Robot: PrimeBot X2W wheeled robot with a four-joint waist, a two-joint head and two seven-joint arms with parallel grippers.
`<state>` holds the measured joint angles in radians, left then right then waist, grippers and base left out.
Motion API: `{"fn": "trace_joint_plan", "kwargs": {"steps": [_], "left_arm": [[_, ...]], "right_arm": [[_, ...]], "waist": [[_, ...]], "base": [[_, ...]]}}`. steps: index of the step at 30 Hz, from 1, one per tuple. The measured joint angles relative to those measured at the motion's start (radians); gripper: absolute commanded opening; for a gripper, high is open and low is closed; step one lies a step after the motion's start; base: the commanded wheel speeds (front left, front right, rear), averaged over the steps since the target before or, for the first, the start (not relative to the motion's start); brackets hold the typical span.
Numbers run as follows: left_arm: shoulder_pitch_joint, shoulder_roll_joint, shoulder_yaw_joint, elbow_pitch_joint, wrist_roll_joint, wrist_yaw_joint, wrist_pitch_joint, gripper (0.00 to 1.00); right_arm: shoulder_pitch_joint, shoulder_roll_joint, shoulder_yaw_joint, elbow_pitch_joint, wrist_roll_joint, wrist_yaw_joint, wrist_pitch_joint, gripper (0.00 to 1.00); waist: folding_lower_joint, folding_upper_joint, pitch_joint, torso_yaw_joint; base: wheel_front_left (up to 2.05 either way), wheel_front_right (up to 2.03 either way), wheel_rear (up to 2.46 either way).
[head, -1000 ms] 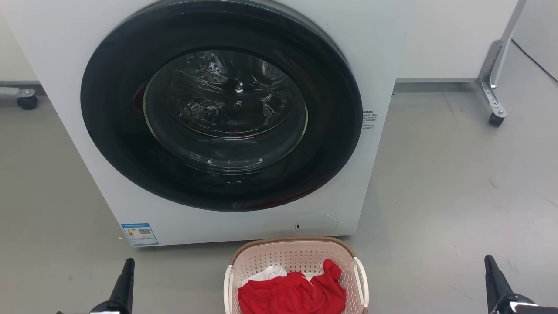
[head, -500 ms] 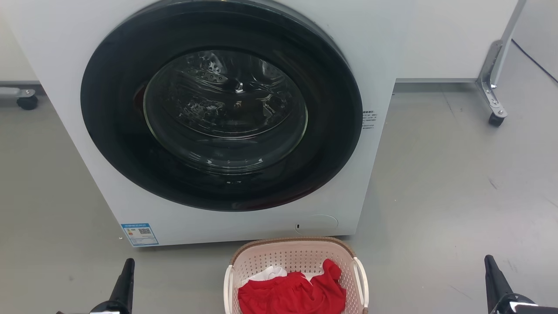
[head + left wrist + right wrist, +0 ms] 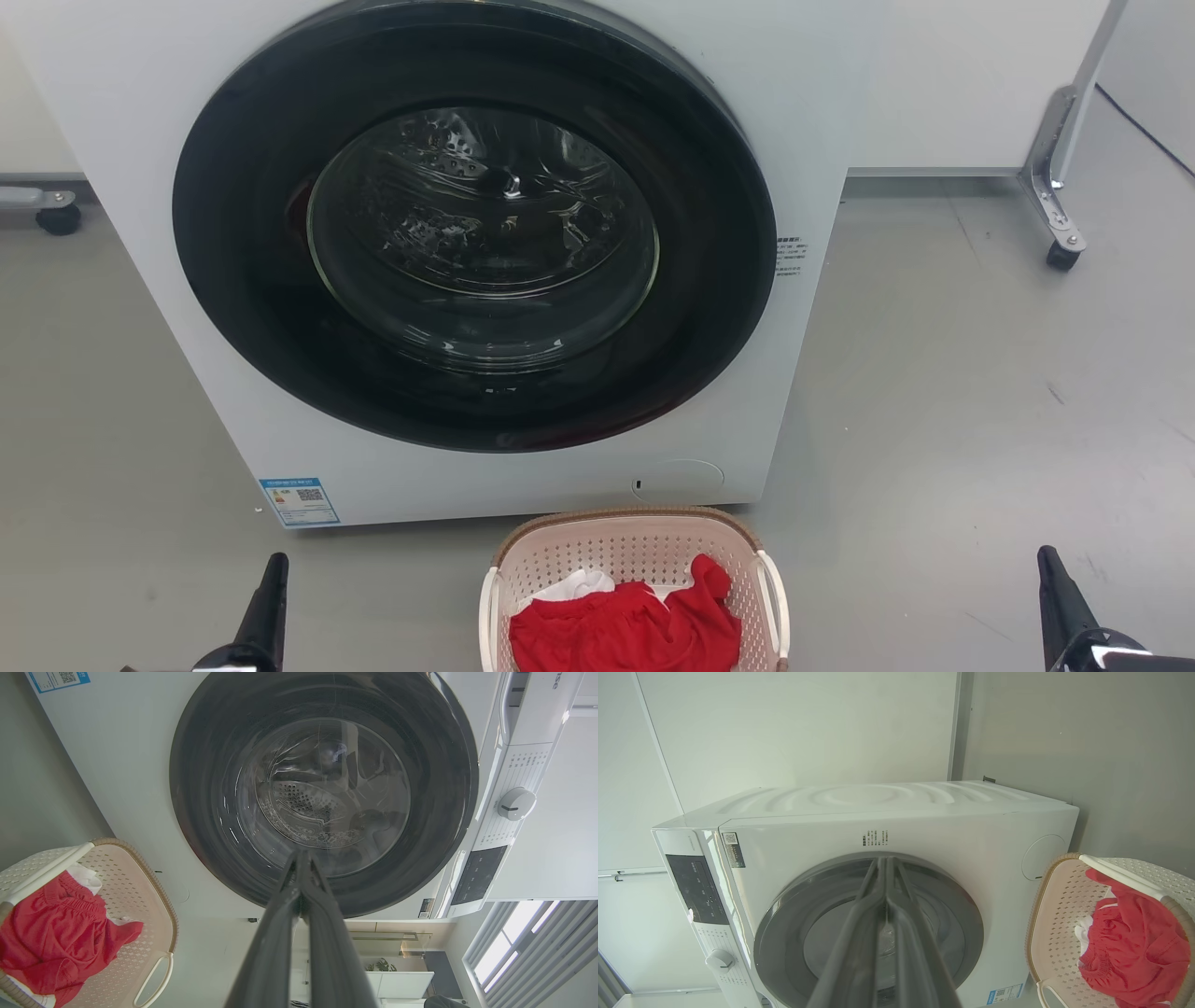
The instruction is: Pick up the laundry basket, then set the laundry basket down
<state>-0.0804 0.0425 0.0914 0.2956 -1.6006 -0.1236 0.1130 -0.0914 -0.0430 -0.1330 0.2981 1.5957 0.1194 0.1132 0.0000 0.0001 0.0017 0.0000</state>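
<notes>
The laundry basket (image 3: 635, 551), pale pink and perforated with a brown woven-look rim and white side handles, stands on the grey floor at the bottom centre of the head view, just in front of the washer. Red and white clothes (image 3: 625, 630) lie inside it. It also appears in the left wrist view as the basket (image 3: 135, 891) at lower left, and in the right wrist view as the basket (image 3: 1057, 924) at lower right. My left gripper (image 3: 274, 569) is well to the basket's left, my right gripper (image 3: 1047, 562) far to its right. Both are shut and hold nothing, fingers (image 3: 299, 877) pressed together.
A white front-loading washer (image 3: 822, 112) with a closed round dark glass door (image 3: 476, 233) stands behind the basket. Caster-wheeled frames stand at far left (image 3: 56, 217) and upper right (image 3: 1060, 252). Grey floor (image 3: 980, 420) stretches on both sides.
</notes>
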Motion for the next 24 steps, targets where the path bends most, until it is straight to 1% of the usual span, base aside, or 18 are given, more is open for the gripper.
{"fn": "trace_joint_plan", "kwargs": {"steps": [24], "left_arm": [[0.000,0.000,0.000,0.000,0.000,0.000,0.000,0.00]], "right_arm": [[0.000,0.000,0.000,0.000,0.000,0.001,0.000,0.00]], "waist": [[0.0000,0.0000,0.000,0.000]], "base": [[0.00,0.00,0.00]]}}
